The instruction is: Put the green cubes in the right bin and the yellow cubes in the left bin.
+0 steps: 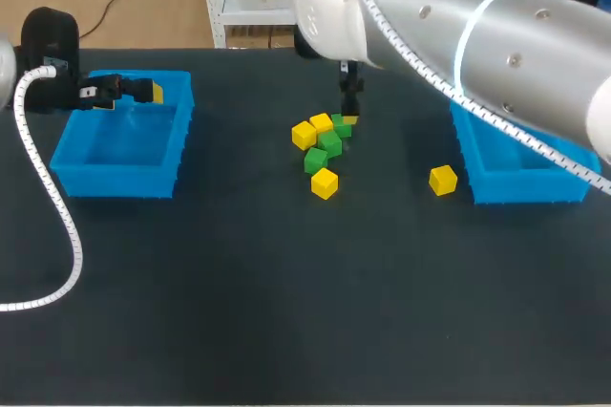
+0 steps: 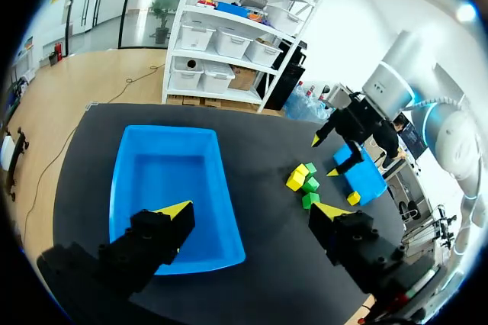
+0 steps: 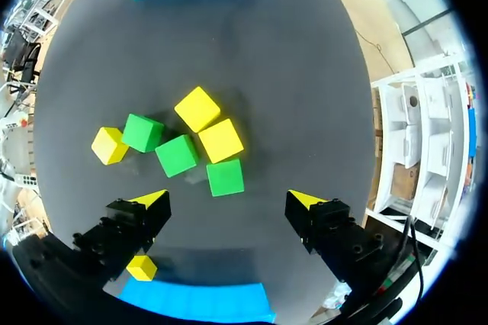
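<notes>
Green cubes [image 1: 329, 144] and yellow cubes [image 1: 304, 135], three of each, lie clustered near the middle of the dark surface [image 1: 286, 311], several touching. A seventh cube, a lone yellow one [image 1: 442, 180], sits apart on the right, just beside the right bin [image 1: 520, 187]. The right tool [image 3: 229, 201] hangs over the far side of the cluster, its fingers spread wide and gripping nothing, with one green cube just ahead of them. The left tool [image 2: 253, 210] hangs above the far end of the left bin [image 1: 115, 178], also wide open with nothing in it.
</notes>
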`<state>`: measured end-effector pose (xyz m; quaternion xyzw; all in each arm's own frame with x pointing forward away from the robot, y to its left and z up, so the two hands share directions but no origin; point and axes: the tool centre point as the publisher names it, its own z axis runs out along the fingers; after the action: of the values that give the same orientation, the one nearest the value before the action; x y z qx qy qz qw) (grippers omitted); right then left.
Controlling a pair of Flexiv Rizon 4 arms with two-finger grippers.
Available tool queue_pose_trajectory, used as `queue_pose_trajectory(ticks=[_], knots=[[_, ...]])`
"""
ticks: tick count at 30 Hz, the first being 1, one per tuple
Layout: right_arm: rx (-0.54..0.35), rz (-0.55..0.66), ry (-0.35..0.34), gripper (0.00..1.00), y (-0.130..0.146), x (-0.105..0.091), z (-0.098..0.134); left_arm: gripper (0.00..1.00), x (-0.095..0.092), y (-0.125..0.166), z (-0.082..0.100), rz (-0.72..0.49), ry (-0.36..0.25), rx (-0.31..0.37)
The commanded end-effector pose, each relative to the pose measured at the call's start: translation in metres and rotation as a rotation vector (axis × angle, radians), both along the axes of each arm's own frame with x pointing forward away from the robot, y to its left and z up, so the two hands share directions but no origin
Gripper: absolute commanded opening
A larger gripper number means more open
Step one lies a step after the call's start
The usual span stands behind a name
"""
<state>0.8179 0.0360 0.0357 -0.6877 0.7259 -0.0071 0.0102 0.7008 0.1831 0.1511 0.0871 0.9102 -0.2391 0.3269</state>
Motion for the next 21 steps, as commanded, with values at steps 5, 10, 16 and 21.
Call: queue_pose_trajectory(ticks=[5,10,16,21], knots=[[0.001,-0.006,0.007,1.0,-0.002,-0.007,-0.019,1.0,-0.001,0.001,-0.001,-0.003,-0.006,-0.006],[-0.008,-0.013,0.005,1.0,-0.002,-0.005,-0.028,1.0,-0.001,0.001,-0.001,-0.003,-0.006,-0.006],[-0.015,-0.015,-0.009,1.0,0.001,0.001,-0.034,1.0,-0.001,0.001,-0.001,-0.003,-0.006,-0.006],[-0.027,-0.009,-0.021,1.0,0.003,0.005,-0.038,1.0,-0.001,0.001,-0.001,-0.003,-0.006,-0.006]])
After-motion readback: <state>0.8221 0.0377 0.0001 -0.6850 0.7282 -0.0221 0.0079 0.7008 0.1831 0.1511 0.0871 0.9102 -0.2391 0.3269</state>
